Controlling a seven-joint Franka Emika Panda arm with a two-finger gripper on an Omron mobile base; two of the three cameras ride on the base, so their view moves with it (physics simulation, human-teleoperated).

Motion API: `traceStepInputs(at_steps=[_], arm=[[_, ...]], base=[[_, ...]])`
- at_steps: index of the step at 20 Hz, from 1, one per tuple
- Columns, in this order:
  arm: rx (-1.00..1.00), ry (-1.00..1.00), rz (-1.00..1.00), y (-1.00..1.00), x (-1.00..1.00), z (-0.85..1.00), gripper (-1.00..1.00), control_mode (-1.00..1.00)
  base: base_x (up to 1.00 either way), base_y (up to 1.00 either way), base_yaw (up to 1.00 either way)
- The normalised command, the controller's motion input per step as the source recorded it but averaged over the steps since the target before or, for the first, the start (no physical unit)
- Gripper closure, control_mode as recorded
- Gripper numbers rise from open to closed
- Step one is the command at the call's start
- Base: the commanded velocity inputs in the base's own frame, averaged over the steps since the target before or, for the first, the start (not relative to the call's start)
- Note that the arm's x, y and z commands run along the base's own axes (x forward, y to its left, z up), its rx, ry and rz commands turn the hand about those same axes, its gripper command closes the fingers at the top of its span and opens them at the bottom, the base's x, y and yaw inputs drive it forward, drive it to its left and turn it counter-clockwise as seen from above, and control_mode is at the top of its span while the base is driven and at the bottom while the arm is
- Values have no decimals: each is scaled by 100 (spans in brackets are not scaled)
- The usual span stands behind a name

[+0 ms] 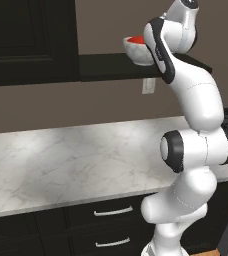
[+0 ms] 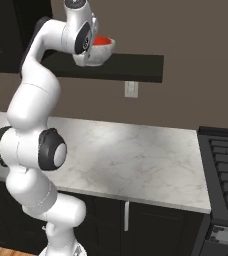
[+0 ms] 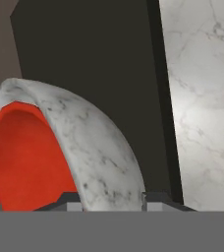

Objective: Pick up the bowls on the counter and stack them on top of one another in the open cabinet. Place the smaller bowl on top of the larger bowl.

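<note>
On the black shelf (image 1: pixel 111 67) sit the two bowls, one inside the other. The little red bowl (image 1: pixel 136 39) is tucked in the big white speckled bowl (image 1: pixel 142 54), so mostly its red inside shows over the white rim. Both bowls stand back from the front edge of the shelf, and the shelf hangs high on the brown wall above the white marble counter (image 1: pixel 61 160). The white robot arm (image 1: pixel 196 100) reaches up from below the shelf and bends over to the bowls. Its gripper (image 3: pixel 109 199) is right at the bowls, at the side of them nearest the arm. From the camera on the hand, the two dark finger tips (image 3: pixel 155 199) stand one on each side of the white bowl's wall, with the red bowl by the left tip. The pincer is closed on that wall; the fingers sit tight against the rim of the white bowl. Under the shelf, a small white wall plug (image 2: pixel 131 89) is stuck on the brown wall. To the left of the shelf is a black cupboard door (image 1: pixel 21 35). Below the counter are black drawers (image 1: pixel 111 215) with silver handles. Past the right end of the counter is a black stove (image 2: pixel 226 170).
</note>
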Motion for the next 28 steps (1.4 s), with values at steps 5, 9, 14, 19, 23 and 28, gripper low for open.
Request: traceStepInputs(at_steps=[5,9,14,19,23,28], arm=[[-1,0,0,0,32,-21,100,-100],[-3,-2,0,0,26,-38,100,-100],[-2,-3,0,0,28,-31,100,-100],[0,-2,0,0,35,-22,100,-100],[0,0,0,0,48,-13,100,-100],[0,0,0,0,41,-2,100,-100]], base=[[0,0,0],[0,0,0],[0,0,0],[0,0,0],[0,0,0],[0,0,0]])
